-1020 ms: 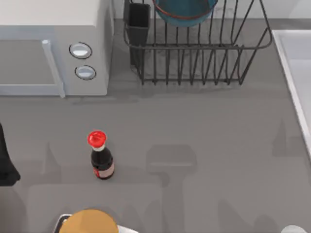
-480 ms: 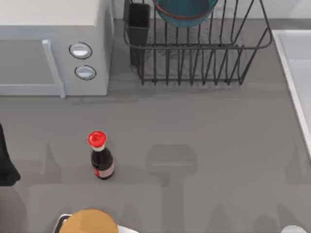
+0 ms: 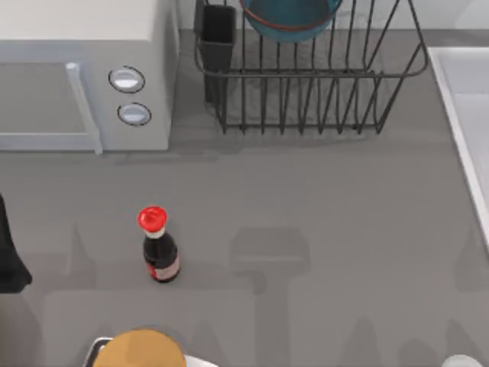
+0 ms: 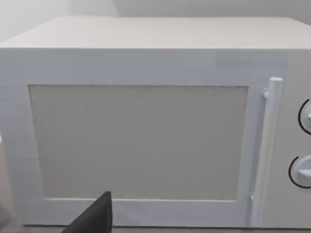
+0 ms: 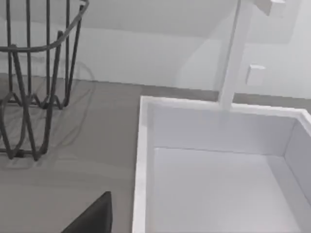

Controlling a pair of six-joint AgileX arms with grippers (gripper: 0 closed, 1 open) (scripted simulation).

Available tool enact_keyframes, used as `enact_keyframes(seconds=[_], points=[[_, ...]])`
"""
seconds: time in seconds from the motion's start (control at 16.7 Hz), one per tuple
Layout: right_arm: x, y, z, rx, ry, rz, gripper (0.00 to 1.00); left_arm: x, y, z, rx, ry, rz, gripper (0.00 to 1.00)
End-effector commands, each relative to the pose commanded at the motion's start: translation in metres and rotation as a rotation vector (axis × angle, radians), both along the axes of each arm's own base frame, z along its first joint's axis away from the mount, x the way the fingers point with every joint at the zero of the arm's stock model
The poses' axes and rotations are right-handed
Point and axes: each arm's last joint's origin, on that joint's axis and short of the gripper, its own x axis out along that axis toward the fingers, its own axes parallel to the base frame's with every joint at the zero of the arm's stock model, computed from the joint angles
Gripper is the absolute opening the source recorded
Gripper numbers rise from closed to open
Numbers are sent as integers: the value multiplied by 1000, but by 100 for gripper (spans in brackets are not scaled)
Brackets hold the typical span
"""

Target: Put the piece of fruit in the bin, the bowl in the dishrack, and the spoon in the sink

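The blue bowl (image 3: 290, 19) with its reddish rim sits inside the dark wire dishrack (image 3: 306, 99) at the back of the table. The pale sink (image 3: 461, 115) lies along the right edge, and its white rim (image 5: 141, 160) is close in the right wrist view, beside the dishrack (image 5: 29, 73). A dark part of my right gripper (image 5: 95, 218) faces the sink. A dark part of my left arm (image 3: 9, 256) is at the table's left edge, and my left gripper (image 4: 95, 218) faces the microwave door. The piece of fruit, the spoon and the bin are out of view.
A white microwave (image 3: 84, 84) with two round knobs stands at the back left. A red-capped dark sauce bottle (image 3: 158, 246) stands upright left of centre. An orange round object (image 3: 137, 350) lies at the front edge. A white faucet (image 5: 233, 58) rises behind the sink.
The arm shadows on the table near the sink have slid right and toward the front. The bowl, the bottle and the left arm have not moved.
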Motion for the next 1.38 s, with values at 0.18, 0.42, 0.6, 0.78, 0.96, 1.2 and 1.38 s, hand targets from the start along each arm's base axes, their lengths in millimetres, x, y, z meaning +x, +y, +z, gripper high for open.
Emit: enact_keyframes(seconds=[0.18, 0.42, 0.6, 0.78, 0.96, 1.2, 1.38], points=[[8, -7, 12, -154, 214, -20, 100, 0, 0, 0, 0, 0, 0, 100], [31, -22, 25, -366, 611, 41, 100, 0, 0, 0, 0, 0, 0, 100], [51, -36, 31, -475, 885, 159, 100, 0, 0, 0, 0, 0, 0, 100], [72, -53, 32, -529, 1116, 322, 100, 0, 0, 0, 0, 0, 0, 100], [89, -70, 28, -539, 1276, 488, 100, 0, 0, 0, 0, 0, 0, 100], [102, -84, 23, -528, 1376, 633, 100, 0, 0, 0, 0, 0, 0, 100], [103, -85, 23, -526, 1384, 648, 100, 0, 0, 0, 0, 0, 0, 100]])
